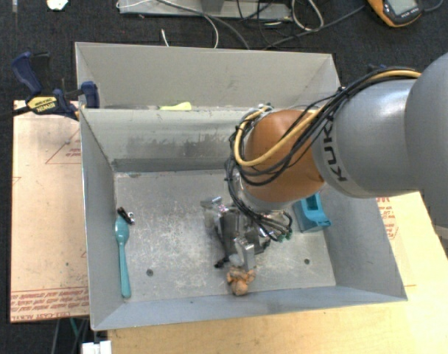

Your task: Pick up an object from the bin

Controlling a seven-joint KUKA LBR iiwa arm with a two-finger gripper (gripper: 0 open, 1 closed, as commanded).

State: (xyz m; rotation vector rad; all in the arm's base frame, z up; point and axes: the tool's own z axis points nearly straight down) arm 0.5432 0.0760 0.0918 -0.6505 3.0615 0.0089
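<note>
The fingers are lowered close to the floor of the grey bin, under the orange wrist cover. Whether they are apart or together cannot be told, as they are masked by cables and metal parts. Nothing is seen held between them.

Just beyond the fingers, toward the bin's near wall, one small tan-brown lump is found on the floor. It is compact and uneven, slightly longer along the line from the fingers to the near wall, and no clear pointing end can be made out. Whether it is touched by the fingers cannot be told.

Near the fingers, on the side where the arm enters, one blue plastic block is seen against the sloping wall.

Well apart on the opposite side, one teal spoon is laid flat, its long axis running from far wall to near wall, bowl toward the far wall. One small black piece is seen just beside the bowl.

Farthest from the fingers, one yellow scrap is seen at the far ledge.
</note>
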